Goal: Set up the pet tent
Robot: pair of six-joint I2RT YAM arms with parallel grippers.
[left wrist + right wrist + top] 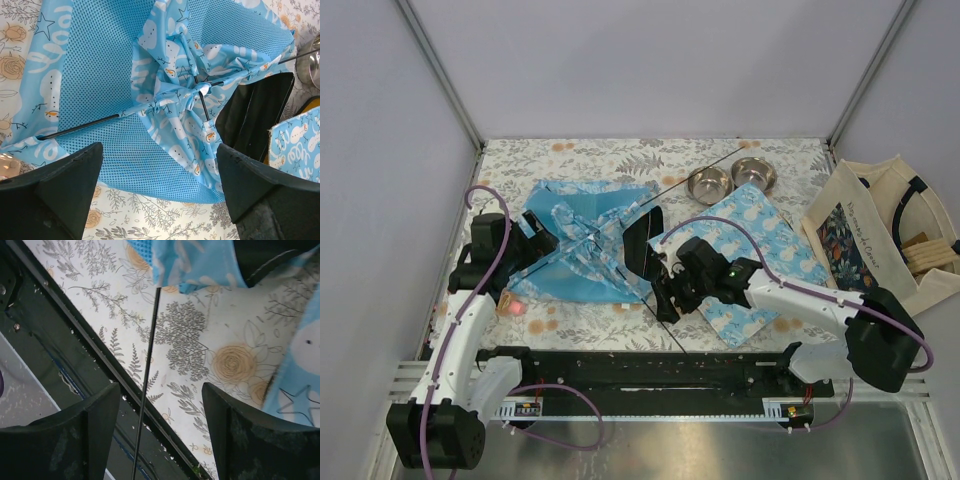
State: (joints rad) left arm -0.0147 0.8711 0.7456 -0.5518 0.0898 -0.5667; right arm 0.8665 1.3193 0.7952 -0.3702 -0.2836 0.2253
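Pet tent (582, 250) lay flat on counter (620, 160). We noted left gripper (159, 150) wide open, empty, above it; right gripper (160, 390) open astride pole (145, 385), not clamping it. We judged: centre pole before closing.

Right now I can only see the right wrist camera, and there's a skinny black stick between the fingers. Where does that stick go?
Observer: Seen from above, that pole runs into the pet tent, which lies collapsed on the table, not standing.
Operator: What's the other arm doing?
Observer: The left fingers are spread open above the tent's left part, short of where two poles cross.
Operator: Is anything behind the tent?
Observer: Two metal bowls sit at the far side, next to a matching blue mat.
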